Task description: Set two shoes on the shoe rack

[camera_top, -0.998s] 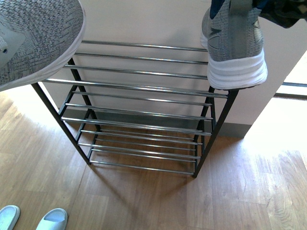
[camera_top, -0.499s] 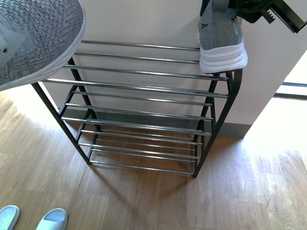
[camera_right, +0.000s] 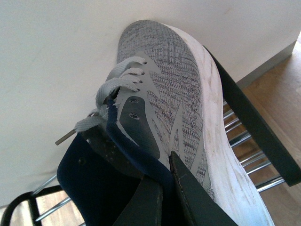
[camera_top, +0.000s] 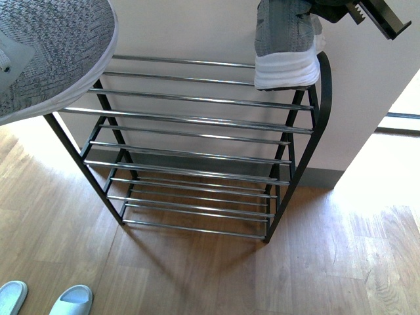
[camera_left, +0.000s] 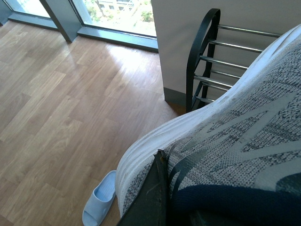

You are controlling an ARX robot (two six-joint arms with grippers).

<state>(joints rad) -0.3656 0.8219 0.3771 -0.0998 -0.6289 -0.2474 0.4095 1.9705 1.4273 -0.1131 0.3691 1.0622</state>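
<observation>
The shoe rack [camera_top: 197,121] stands against the pale wall, its chrome rod shelves bare. My right gripper [camera_right: 164,181] is shut on the heel collar of a grey knit sneaker [camera_top: 285,46], toe towards the wall. Its white sole hangs at the right end of the top shelf; whether it touches the rods I cannot tell. My left gripper [camera_left: 169,188] is shut on the other grey knit sneaker [camera_top: 46,46], held up at the rack's left end. That sneaker [camera_left: 244,122] fills much of the left wrist view.
Two pale blue slides [camera_top: 72,302] lie on the wooden floor near me, left of the rack. One slide [camera_left: 99,205] shows under the left sneaker. The rack's black side frame [camera_right: 254,127] curves just beside the right sneaker's sole. A window strip runs along the floor on the right.
The right sneaker has moved left and towards the wall, from past the rack's right front corner to above the top shelf's right end. The left sneaker has not moved.
</observation>
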